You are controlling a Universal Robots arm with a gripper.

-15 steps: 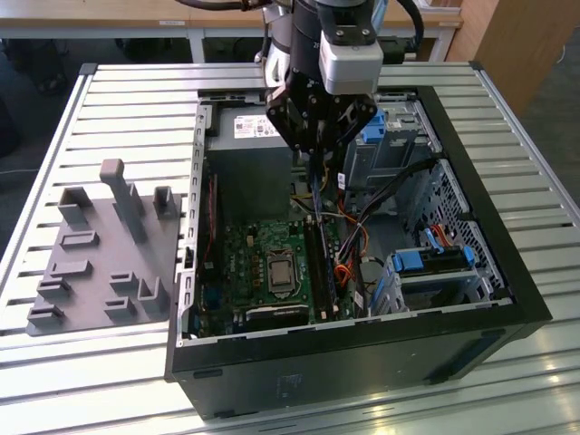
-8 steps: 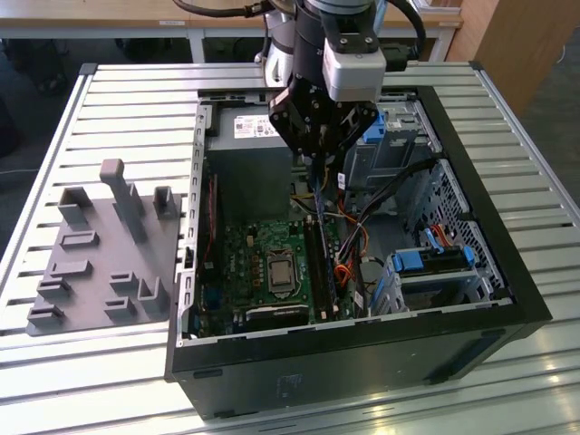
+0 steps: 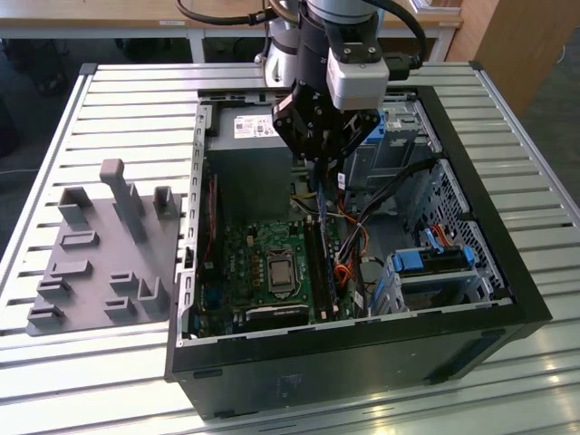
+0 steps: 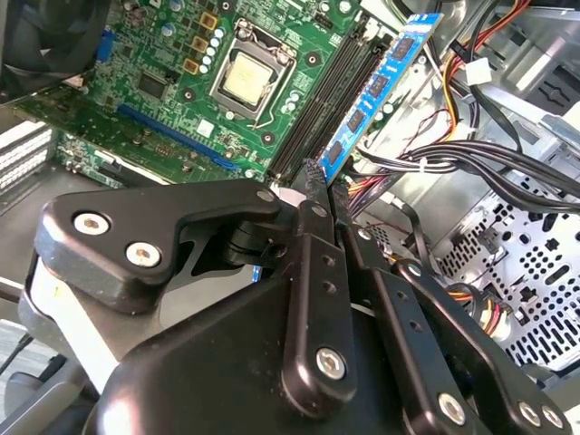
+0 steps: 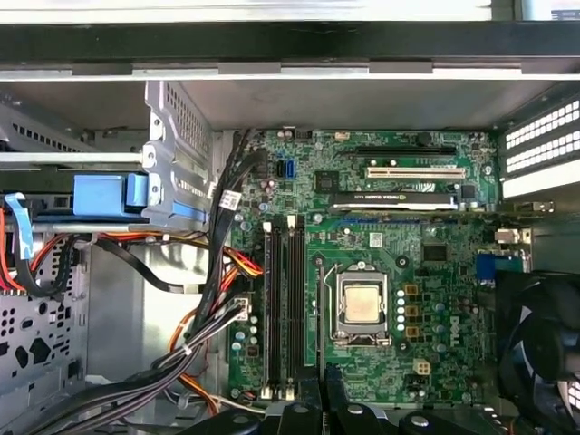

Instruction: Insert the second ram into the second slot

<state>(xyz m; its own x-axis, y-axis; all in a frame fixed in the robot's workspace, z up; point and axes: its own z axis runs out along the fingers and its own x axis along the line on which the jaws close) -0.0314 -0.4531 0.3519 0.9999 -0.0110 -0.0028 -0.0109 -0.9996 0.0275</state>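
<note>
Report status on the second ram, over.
Gripper shut on dark blue flat memory stick. Stick above green motherboard, beside black memory slots, not seated. Black cable bundle alongside, not across the slots.

Second ram (image 4: 379, 91): gripped end hidden between fingers of hand (image 4: 324, 179). Fan (image 5: 544, 340) cut by picture edge in first wrist view. In exterior view, ram's contact with slots (image 3: 323, 272) too small to tell.

The second ram (image 4: 376, 91), a thin blue stick with black chips, is pinched at one end by the claw (image 4: 324, 178), above the memory slots (image 4: 313, 104)
</note>
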